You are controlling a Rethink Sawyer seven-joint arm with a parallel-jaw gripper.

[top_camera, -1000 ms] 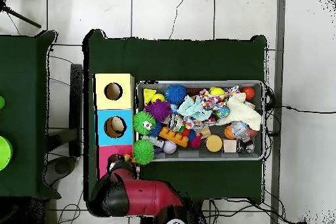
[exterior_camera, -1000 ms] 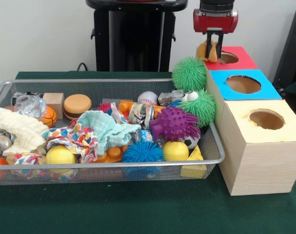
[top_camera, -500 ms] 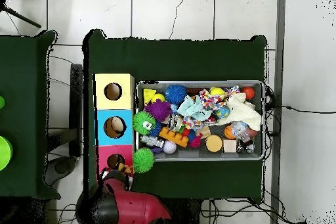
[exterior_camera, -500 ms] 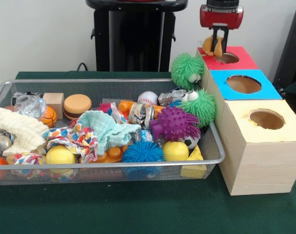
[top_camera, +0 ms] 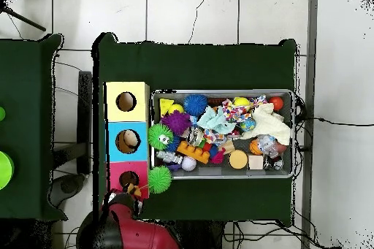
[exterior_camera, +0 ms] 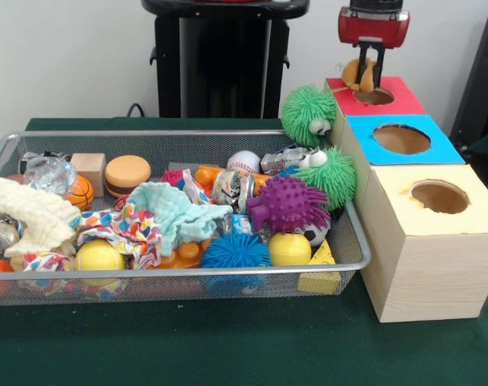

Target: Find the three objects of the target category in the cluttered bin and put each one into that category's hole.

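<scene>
— Starting big: the table (exterior_camera: pixel 227 354) carries the wire bin (exterior_camera: pixel 171 141), packed with balls, cloths and cans, and beside it stands the row of boxes, with the red box (exterior_camera: pixel 396 100) at the far end. Where's the target thing?

— It's up at the red box, not in the bin. The gripper (exterior_camera: pixel 371 76) hangs over the edge of the red hole (exterior_camera: pixel 375 96), clamped on a small tan and orange toy (exterior_camera: pixel 358 74). The toy sits slightly to the bin side of the opening, so I judge it isn't centred yet.

— So how should the drop go?

— Slide the toy fully over the hole before letting go, and keep low so it falls straight in and doesn't bounce off the rim. Watch the green fuzzy ball (exterior_camera: pixel 309 115) leaning against the box just beside it; I can't tell whether it touches the toy.

— And the overhead view?

— It shows the gripper (top_camera: pixel 130 191) at the red box's hole, and something already lying in the blue box (top_camera: pixel 127 141).
</scene>
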